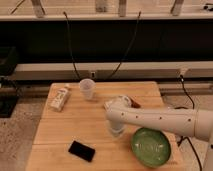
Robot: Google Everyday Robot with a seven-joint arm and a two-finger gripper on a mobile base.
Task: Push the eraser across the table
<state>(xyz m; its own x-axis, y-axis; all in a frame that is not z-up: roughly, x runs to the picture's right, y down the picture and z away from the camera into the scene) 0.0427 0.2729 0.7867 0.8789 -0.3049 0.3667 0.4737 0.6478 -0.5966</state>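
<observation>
camera view, push task. the eraser (81, 150) is lying flat on the table (75, 120), well to the left of the green bowl (151, 146) and about level with it. the gripper (116, 132) is hanging low over the wood just left of the green bowl, between the bowl and the eraser and apart from both; whether it is spread or closed cannot be told. the white arm (160, 120) is reaching in from the right, passing just beyond the green bowl's far rim. a clear cup (87, 89) and a white packet (59, 98) are sitting farther back and left of the green bowl; a small white object (119, 101) and a reddish-brown item (136, 105) are lying behind it. judged risks: the block being so flat, a high sweep is likely passing over it; an off-centre contact is likely spinning it instead of sliding it; a push away from the green bowl risks sending it off the table; a lowering forearm risks nudging the green bowl.
</observation>
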